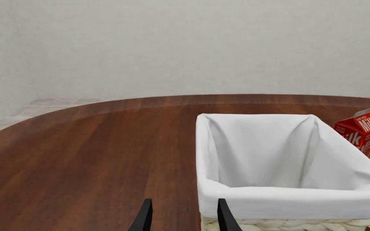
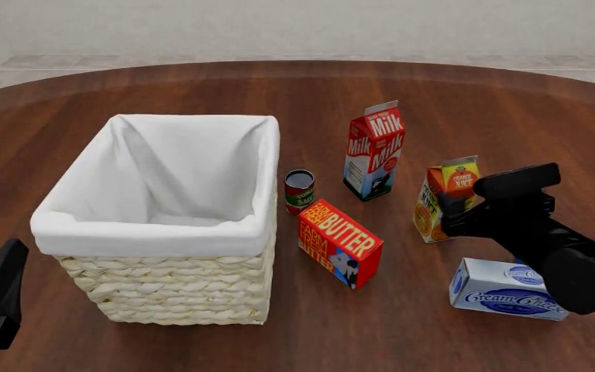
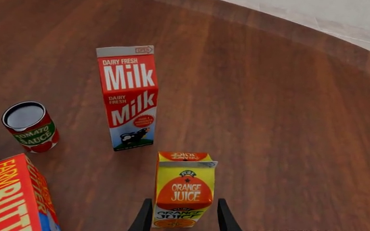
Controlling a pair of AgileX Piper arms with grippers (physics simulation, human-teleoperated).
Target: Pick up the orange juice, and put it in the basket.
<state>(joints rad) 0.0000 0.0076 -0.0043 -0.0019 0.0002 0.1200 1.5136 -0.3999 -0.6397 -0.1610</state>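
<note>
Here, orange juice (image 3: 185,195) upright between open right pincer (image 3: 182,216) fingers

Simulated room, home-dining look. Round dark wood table (image 2: 173,85), plain pale wall (image 1: 185,43), light tiled floor (image 1: 50,103). Groceries stand out: milk carton (image 2: 374,151), butter box (image 2: 339,243), tomato sauce can (image 2: 300,191), cream cheese box (image 2: 504,288).

Table (image 2: 173,85): dark brown wood, rounded far edge.
Milk carton (image 2: 374,151): red and white, upright.
Tomato sauce can (image 2: 300,191): small, upright, near the butter box.
Butter box (image 2: 339,243): red-orange, lying down.
Cream cheese box (image 2: 507,289): white and blue, lying flat.
</note>
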